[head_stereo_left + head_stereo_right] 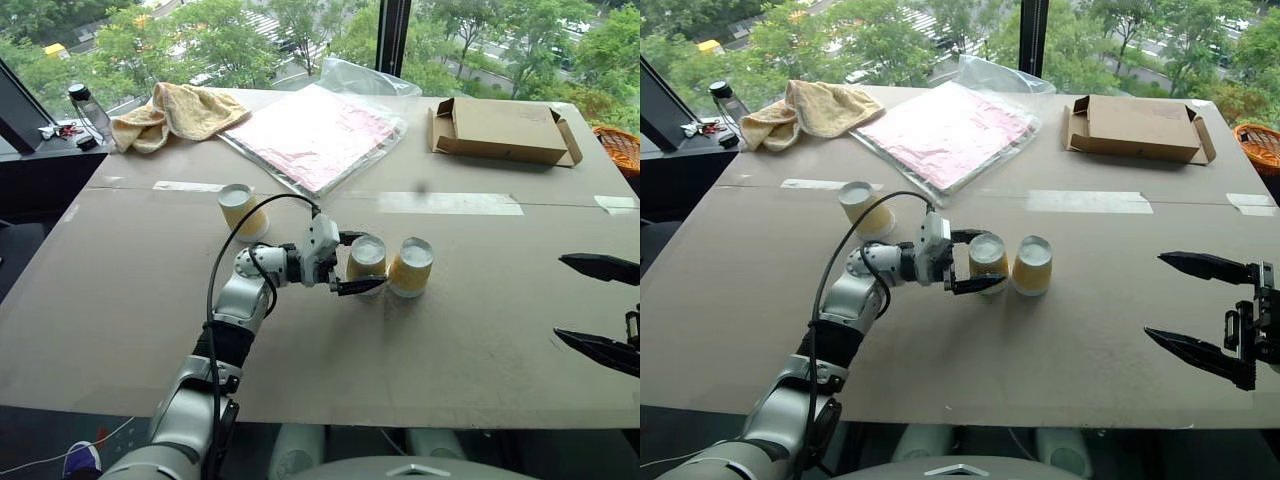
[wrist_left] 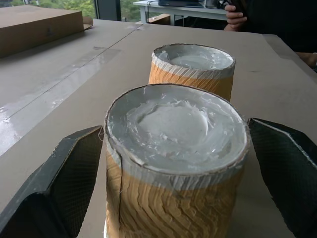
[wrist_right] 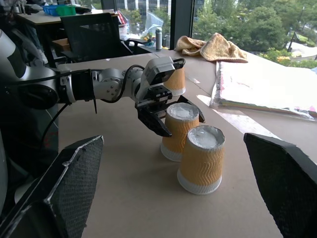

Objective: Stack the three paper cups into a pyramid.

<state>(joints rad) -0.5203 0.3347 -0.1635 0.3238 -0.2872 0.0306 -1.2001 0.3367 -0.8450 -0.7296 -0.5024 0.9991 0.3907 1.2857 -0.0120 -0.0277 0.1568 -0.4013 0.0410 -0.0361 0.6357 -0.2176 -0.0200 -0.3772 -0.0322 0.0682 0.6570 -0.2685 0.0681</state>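
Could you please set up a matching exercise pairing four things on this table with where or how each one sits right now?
Things:
1. Lone paper cup
2. Middle paper cup
3. Cardboard box
4. Yellow towel

Places or states:
A. Far right of the table, lying open
B. Between the left gripper's open jaws, upside down on the table
C. Crumpled at the far left corner, beside a pink plastic-wrapped packet
D. Standing apart, left of the left gripper's wrist

Pairs: 1-D, 2-B, 3-A, 4-C
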